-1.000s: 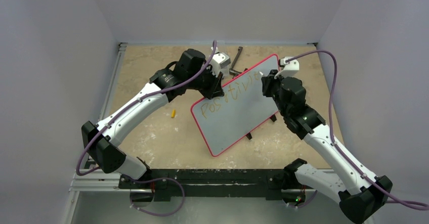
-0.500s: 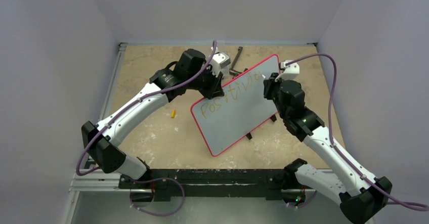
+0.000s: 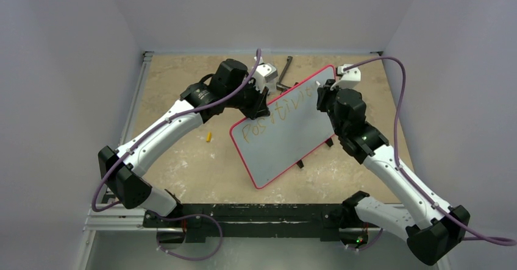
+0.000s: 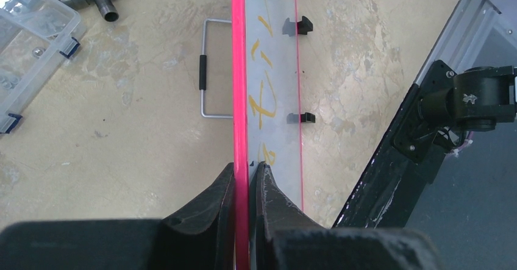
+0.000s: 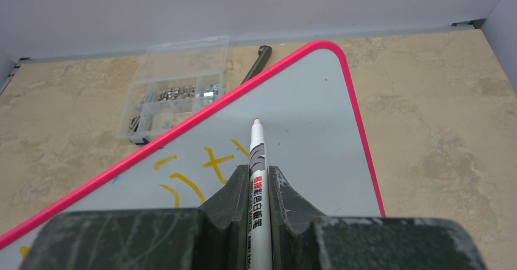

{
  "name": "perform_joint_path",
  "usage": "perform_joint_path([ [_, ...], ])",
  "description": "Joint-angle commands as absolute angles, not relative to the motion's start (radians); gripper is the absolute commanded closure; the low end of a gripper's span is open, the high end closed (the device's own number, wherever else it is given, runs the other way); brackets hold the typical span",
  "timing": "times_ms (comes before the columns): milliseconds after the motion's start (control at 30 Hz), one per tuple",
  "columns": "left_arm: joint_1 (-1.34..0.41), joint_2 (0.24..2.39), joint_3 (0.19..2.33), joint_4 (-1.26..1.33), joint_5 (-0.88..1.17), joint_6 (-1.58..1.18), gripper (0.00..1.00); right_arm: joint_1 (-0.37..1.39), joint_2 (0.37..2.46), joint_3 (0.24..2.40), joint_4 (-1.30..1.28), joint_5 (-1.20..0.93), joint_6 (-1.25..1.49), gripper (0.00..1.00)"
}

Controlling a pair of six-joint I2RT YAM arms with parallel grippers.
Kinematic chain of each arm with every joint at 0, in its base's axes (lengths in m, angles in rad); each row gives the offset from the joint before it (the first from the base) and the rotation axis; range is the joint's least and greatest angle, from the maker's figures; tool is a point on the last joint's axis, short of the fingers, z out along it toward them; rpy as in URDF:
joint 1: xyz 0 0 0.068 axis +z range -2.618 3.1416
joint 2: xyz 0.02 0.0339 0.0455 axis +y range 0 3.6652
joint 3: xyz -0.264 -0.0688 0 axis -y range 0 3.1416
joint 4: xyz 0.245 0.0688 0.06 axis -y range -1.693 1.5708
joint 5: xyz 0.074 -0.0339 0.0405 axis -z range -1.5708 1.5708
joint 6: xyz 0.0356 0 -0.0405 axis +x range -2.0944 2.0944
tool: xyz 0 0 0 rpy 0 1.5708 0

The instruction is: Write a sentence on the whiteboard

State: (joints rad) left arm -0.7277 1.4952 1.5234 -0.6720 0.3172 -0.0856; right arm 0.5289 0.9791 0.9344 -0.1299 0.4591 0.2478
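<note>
beige table (image 3: 183, 160), grey walls (image 3: 61, 69). left gripper (image 4: 246, 167) has jaws clamped on the tilted whiteboard (image 3: 286, 139) frame; right gripper (image 5: 258, 169) jaws pinch a marker (image 5: 256, 145) beside the sentence (image 3: 274, 114).

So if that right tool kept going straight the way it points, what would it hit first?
Most likely the whiteboard: the marker clamped in the right tool leads, its tip over bare white just past the orange lettering. Whether the tip touches, I can't tell.

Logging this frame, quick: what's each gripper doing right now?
Left gripper: closed on the whiteboard edge.
Right gripper: closed on a marker.
</note>
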Motion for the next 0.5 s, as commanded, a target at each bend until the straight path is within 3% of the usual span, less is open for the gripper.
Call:
perform_joint_path([
  [0,-0.742,1.493,1.496,-0.756,0.277,0.021,1.00,0.528,0.993,0.989,-0.070,0.473,0.237,1.00],
  [467,-0.741,1.499,1.498,-0.754,0.286,0.018,1.00,0.527,0.933,0.884,-0.105,0.435,0.269,1.00],
])
